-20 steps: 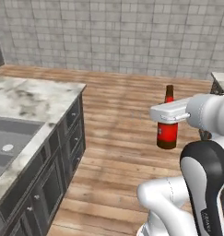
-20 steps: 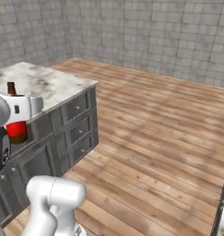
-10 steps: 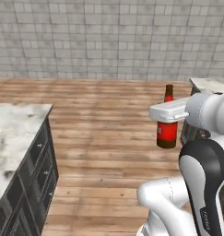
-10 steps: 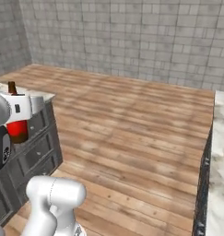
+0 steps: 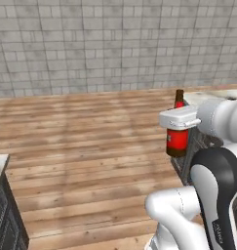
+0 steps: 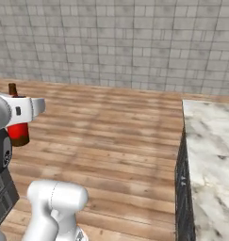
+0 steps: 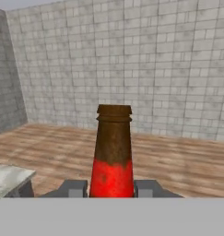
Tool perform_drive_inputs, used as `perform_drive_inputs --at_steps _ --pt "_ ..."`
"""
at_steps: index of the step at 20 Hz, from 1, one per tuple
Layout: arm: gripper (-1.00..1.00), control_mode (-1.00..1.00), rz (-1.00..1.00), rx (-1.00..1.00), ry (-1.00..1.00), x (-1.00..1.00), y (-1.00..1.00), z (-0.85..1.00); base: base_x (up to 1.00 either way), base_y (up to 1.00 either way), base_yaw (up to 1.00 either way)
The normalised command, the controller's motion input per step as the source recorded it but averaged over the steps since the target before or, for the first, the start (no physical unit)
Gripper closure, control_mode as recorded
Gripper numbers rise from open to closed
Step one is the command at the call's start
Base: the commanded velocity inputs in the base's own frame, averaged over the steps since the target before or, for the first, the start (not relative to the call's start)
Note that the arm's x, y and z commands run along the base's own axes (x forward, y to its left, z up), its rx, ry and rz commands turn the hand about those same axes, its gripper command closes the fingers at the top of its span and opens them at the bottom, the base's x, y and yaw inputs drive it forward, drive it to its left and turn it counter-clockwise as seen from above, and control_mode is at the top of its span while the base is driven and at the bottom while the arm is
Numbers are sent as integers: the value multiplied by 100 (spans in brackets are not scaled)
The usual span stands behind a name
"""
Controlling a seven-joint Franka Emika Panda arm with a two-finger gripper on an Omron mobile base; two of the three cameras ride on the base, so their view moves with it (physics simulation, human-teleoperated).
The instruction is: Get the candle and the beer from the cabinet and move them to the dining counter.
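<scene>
I am driving the base with the small dark brown glass beer bottle with a red label and narrow neck point(image 5: 177, 134) carried upright in the pincer point(image 5: 178, 118). In the left base view the bottle sits right of centre, its red label below the white hand and its brown neck poking up above it. In the right base view the same bottle point(image 6: 17, 128) shows at the far left edge, partly behind the white hand of the pincer point(image 6: 20, 109).

The hand view looks along the bottle: its brown neck and red shoulder point(image 7: 112, 154) rise from the bottom centre, and the two grey fingers point(image 7: 73, 189) press in on it from either side, touching the glass. So the pincer is closed on the bottle, gripping it around the upper body. The long axis of the bottle runs straight up and down, mouth at the top (no lean that I can make out).

A white marble surface veined grey-brown point(image 6: 211, 155) fills the lower right of the right base view, with dark cabinetry under its near edge. I judge this to be the dining counter. It lies well apart from the bottle, across a stretch of wooden plank floor point(image 5: 86, 141), to the right in that frame. A grey tiled wall point(image 5: 115, 44) closes the background.

My reading is that the bottle is mid-transport, and setting it down calls for closing that gap first.
</scene>
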Motion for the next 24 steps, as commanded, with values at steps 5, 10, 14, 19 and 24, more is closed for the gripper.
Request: perform_drive_inputs --at_steps 5,10,14,19,24 --pt "100 100 0 0 0 0 0 0 100 42 -17" --pt "100 100 0 0 0 0 0 0 100 37 -4" --pt "100 100 0 0 0 0 0 0 100 7 12" --pt "100 100 0 0 0 0 0 0 100 -7 39" --pt "100 100 0 0 0 0 0 0 100 -13 64"
